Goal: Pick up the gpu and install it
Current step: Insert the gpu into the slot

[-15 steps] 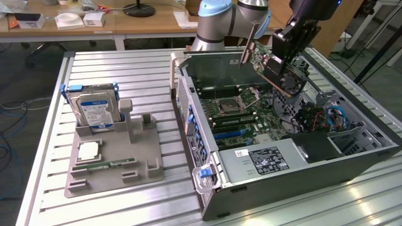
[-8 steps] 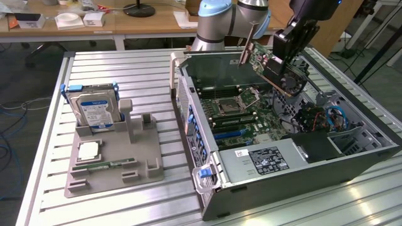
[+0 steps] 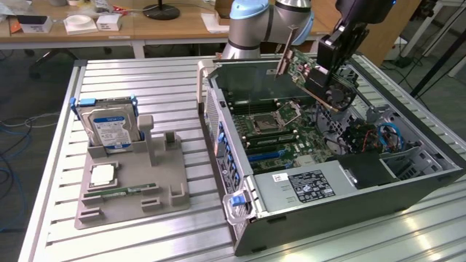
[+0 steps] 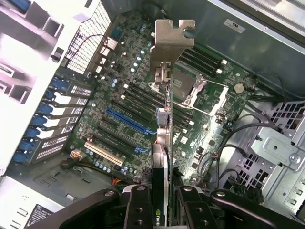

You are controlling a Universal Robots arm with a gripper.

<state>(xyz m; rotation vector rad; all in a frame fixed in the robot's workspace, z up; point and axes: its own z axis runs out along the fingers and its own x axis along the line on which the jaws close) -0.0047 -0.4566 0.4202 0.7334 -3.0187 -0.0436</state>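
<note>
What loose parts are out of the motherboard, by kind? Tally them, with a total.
gpu: 1
hard drive: 1
processor chip: 1
memory stick: 1
Total: 4

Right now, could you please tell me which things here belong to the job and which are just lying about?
In the job: graphics card, held by the gripper above the open computer case.
Lying about: hard drive, memory stick, processor chip, grey holder.
</note>
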